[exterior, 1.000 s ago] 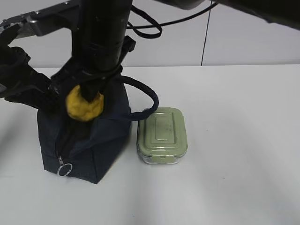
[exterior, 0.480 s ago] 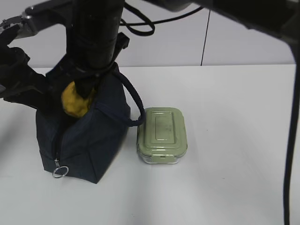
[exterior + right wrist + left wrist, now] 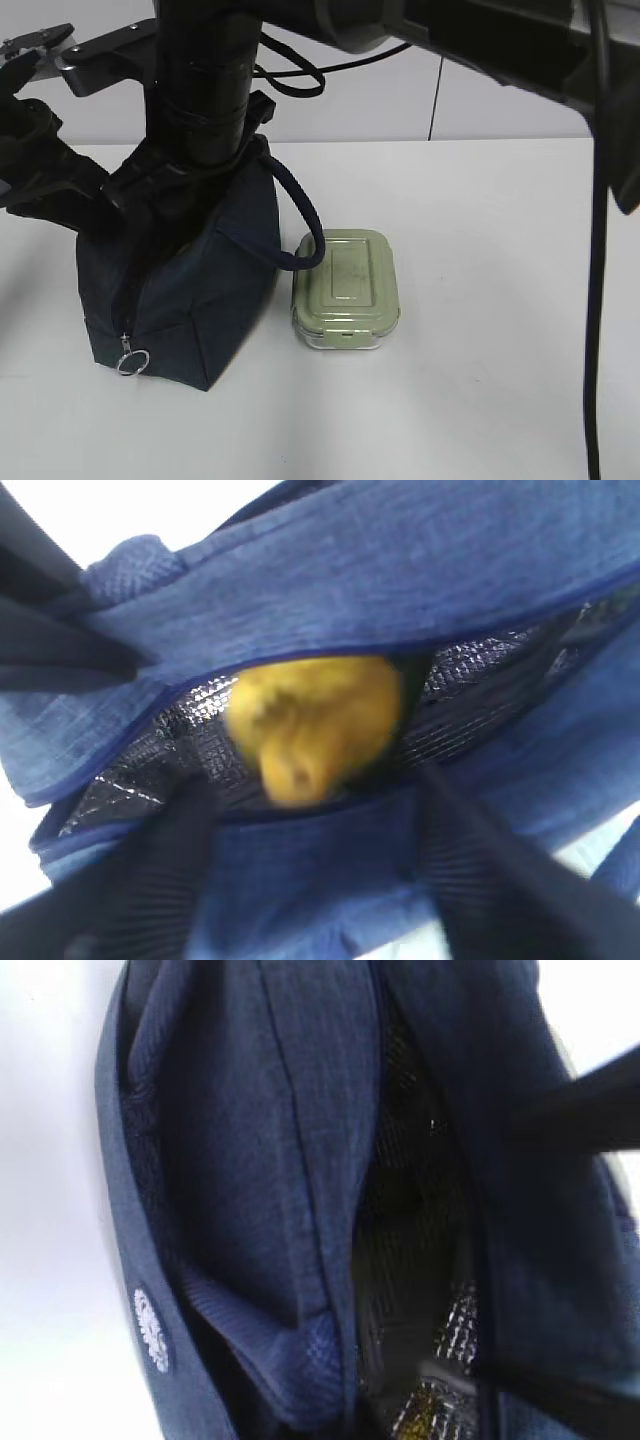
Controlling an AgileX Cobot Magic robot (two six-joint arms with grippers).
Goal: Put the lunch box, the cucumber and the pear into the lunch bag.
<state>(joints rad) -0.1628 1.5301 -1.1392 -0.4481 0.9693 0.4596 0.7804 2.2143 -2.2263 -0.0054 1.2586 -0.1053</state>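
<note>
Standing on the counter: the lunch bag (image 3: 185, 290), navy, is sitting at the left on the white counter (image 3: 500, 300), its zipper ring (image 3: 132, 360) hanging at the near corner.
Lunch bag mouth: it is gaping open at the top, showing silvery lining (image 3: 150, 770) in the right wrist view.
Pear: the pear (image 3: 315, 725) is lying in that opening between the fabric edges, blurred, yellow with a brownish patch.
Right pincer: its dark fingers (image 3: 470, 850) are reaching down on either side of the pear, spread apart; whether they are touching the fruit I cannot tell.
Right arm: it is coming down from above into the bag's top in the exterior view.
Left pincer: it is not showing in its own view, which is filled by the bag's fabric (image 3: 250, 1160); at the far left of the exterior view a dark arm is pressing against the bag's left side, jaw state not readable.
Lunch box: the lunch box (image 3: 346, 288) is resting just right of the bag, lid on, with the bag's loop handle (image 3: 300, 225) drooping onto its left edge.
Cucumber: not visible.
</note>
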